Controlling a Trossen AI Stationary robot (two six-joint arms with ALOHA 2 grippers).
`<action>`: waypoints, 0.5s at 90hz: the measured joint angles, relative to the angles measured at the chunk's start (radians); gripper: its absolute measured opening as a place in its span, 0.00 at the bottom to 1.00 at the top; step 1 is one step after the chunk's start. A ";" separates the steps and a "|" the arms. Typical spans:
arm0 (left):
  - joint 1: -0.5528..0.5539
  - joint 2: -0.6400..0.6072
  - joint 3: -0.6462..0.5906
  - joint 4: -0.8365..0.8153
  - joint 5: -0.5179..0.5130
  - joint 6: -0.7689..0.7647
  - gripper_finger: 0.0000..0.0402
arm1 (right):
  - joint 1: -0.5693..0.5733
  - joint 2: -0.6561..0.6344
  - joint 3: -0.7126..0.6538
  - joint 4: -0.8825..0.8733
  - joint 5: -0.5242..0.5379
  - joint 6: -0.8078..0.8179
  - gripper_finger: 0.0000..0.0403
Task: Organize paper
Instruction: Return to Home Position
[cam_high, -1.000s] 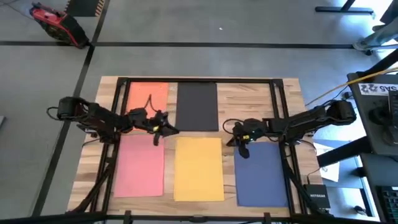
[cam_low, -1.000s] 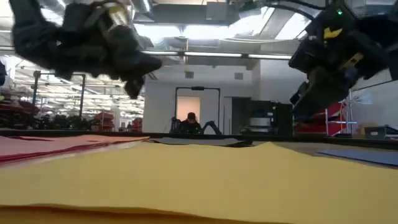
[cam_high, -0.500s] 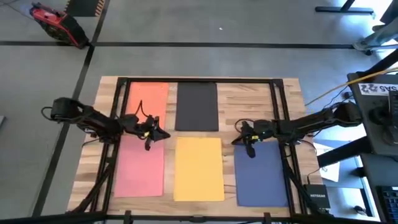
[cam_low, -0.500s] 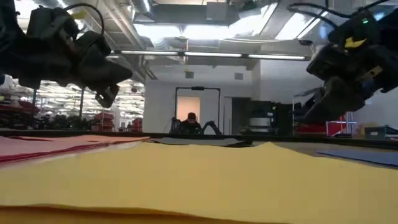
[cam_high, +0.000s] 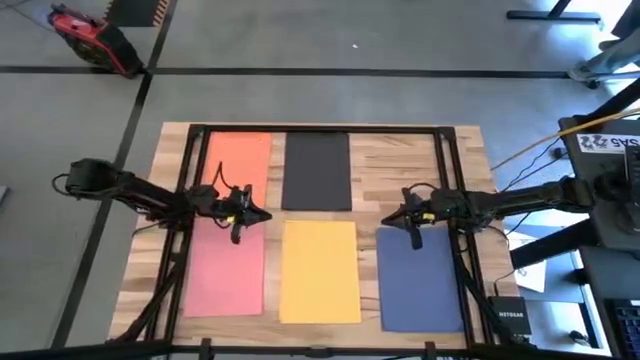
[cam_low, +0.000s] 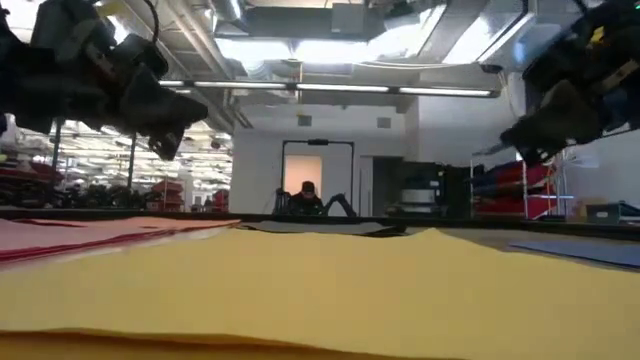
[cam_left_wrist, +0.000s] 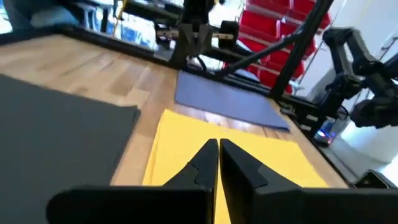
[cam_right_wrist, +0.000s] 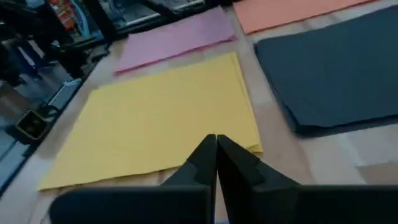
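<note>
- Lying flat on the wooden table (cam_high: 400, 160), the paper is seen sorted by colour in two rows, with bare wood between the sheets.
- The orange paper (cam_high: 237, 160) and the black paper (cam_high: 317, 171) are placed at the far side. The pink paper (cam_high: 227, 268), the yellow paper (cam_high: 320, 271) and the blue paper (cam_high: 420, 280) are placed at the near side.
- A red device (cam_high: 88, 38) is seen on the floor beyond the table, and a person (cam_low: 307, 197) is seen far back in the room.
- The left gripper (cam_high: 243, 216) is held above the far corner of the pink paper. Its fingers (cam_left_wrist: 245, 168) are pressed together and nothing is gripped.
- The right gripper (cam_high: 410, 218) is held above the far corner of the blue paper, reached in from the right side. Its fingers (cam_right_wrist: 239, 163) are also pressed together and it is empty.
</note>
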 joint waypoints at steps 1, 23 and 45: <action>0.001 -0.004 0.000 -0.004 0.000 -0.002 0.00 | 0.000 -0.013 0.000 -0.003 0.001 0.000 0.00; 0.005 -0.071 0.000 -0.111 -0.019 -0.014 0.00 | -0.001 -0.325 0.001 -0.217 0.037 0.024 0.00; -0.007 -0.149 0.000 -0.242 0.049 -0.011 0.00 | -0.003 -0.531 0.016 -0.392 0.087 0.001 0.00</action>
